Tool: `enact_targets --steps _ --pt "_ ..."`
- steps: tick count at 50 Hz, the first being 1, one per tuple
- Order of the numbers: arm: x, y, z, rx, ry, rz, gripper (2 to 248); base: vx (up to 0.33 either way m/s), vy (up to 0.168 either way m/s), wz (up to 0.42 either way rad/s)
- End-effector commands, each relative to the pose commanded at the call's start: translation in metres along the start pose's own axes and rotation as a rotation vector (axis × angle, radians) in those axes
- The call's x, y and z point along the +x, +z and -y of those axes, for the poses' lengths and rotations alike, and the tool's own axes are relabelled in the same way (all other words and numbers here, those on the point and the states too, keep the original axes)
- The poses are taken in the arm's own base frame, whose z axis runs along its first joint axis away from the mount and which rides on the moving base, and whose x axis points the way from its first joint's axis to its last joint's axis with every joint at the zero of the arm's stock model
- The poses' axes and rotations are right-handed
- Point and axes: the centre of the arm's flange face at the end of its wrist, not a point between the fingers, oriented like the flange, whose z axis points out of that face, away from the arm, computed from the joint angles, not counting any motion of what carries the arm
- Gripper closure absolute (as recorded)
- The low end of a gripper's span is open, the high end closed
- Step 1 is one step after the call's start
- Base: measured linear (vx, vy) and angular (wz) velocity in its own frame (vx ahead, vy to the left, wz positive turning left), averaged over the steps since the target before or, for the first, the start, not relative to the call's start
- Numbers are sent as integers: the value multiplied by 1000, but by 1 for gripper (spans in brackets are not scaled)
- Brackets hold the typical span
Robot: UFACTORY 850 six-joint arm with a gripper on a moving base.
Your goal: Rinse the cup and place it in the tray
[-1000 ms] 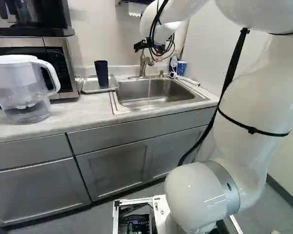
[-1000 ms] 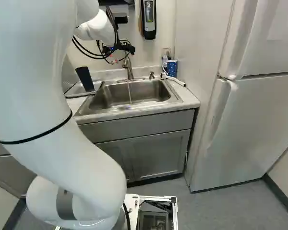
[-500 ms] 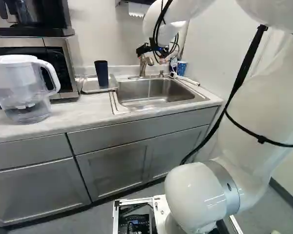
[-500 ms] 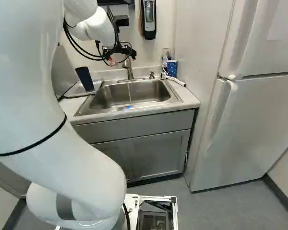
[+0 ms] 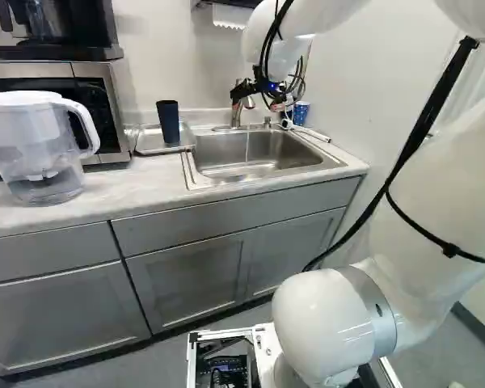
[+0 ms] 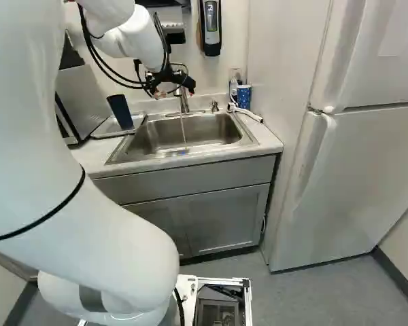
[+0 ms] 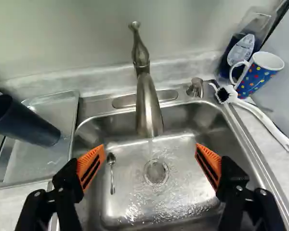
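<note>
Standing in the tray (image 7: pixel 29 163), left of the gaping claw (image 6: pixel 175 89), is the cup (image 7: pixel 26 122). Ahead, the faucet (image 7: pixel 147 106) is running into the sink (image 7: pixel 125 190).

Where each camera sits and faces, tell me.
Left base view: behind the arm, on its left, facing ahead and down to the sink; arm at right.
Right base view: behind it, on its right, facing likewise; arm at left, fridge opposite.
Wrist view: on the wrist, looking down along the hand past its open fingers to the sink.
All show sink, faucet and cup.
</note>
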Motion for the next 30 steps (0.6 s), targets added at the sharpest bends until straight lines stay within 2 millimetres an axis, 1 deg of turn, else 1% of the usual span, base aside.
enact_targets --steps 16,30 --pt "-19 -11 -7 -13 9 97 3 0 0 0" --pt "-29 -14 -8 -19 9 195 3 0 0 0"
